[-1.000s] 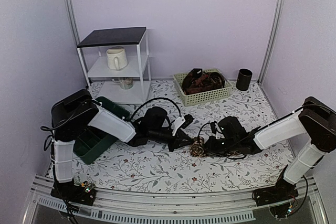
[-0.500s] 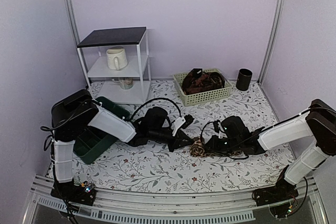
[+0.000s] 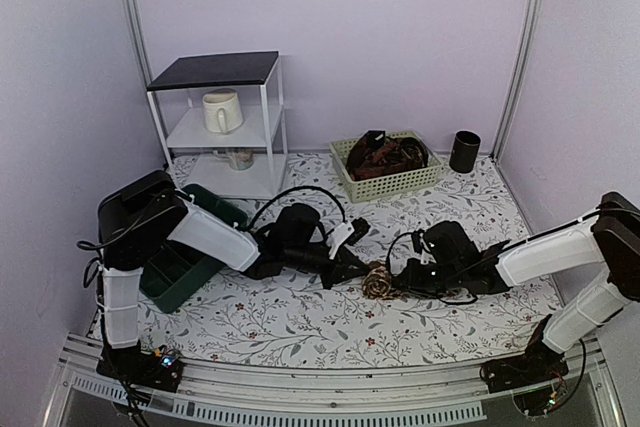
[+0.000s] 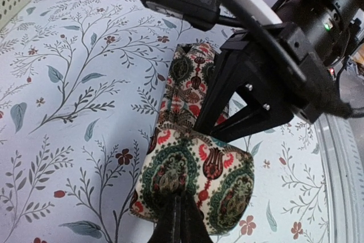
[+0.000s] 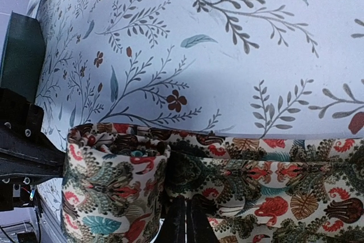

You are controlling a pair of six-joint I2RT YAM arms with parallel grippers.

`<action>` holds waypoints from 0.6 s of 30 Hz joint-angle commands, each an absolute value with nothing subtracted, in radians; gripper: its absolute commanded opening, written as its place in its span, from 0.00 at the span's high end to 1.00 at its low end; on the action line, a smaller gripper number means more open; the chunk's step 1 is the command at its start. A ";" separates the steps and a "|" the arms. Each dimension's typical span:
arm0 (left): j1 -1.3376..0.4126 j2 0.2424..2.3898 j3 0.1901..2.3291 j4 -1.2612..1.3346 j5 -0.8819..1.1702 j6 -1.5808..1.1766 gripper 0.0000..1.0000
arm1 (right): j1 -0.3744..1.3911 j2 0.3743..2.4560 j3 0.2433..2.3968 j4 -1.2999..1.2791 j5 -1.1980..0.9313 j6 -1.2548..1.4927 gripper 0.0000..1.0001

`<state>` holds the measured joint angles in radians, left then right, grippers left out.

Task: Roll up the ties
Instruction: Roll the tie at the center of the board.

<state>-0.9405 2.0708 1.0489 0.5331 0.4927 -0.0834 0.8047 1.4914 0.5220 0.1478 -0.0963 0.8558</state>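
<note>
Pinching patterned tie point(image 4: 193, 169): left tool point(image 4: 177, 206) and right tool point(image 5: 186, 206), both clamped shut.

No writing can be read anywhere here. The tie point(image 4: 193, 183) and the tabletop point(image 3: 300, 332) carry only patterns, no letters or numbers.

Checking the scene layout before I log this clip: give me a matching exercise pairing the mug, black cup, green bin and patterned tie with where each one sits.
Things:
1. mug
2. black cup
3. green bin
4. tie

Places:
A. middle of the table, partly rolled
B. on a shelf of the white rack
C. back right, beside the basket
D. far left of the table

Pairs: 1-B; 2-C; 3-D; 4-A
</note>
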 commanded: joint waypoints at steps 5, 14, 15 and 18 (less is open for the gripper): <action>-0.953 2.083 1.072 0.518 0.489 -0.084 1.00 | 0.803 1.355 0.501 0.065 0.012 0.903 0.84; -0.957 2.095 1.078 0.521 0.485 -0.086 1.00 | 0.803 1.302 0.537 0.084 -0.010 0.931 0.50; -0.958 2.097 1.078 0.521 0.486 -0.086 1.00 | 0.804 1.314 0.555 0.086 -0.020 0.931 0.47; -0.960 2.097 1.084 0.519 0.483 -0.084 1.00 | 0.807 1.354 0.583 0.107 -0.051 0.928 0.41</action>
<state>-0.9432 2.0750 1.0618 0.5320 0.4854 -0.0834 0.8047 1.3117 0.5301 0.0738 -0.0162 0.9245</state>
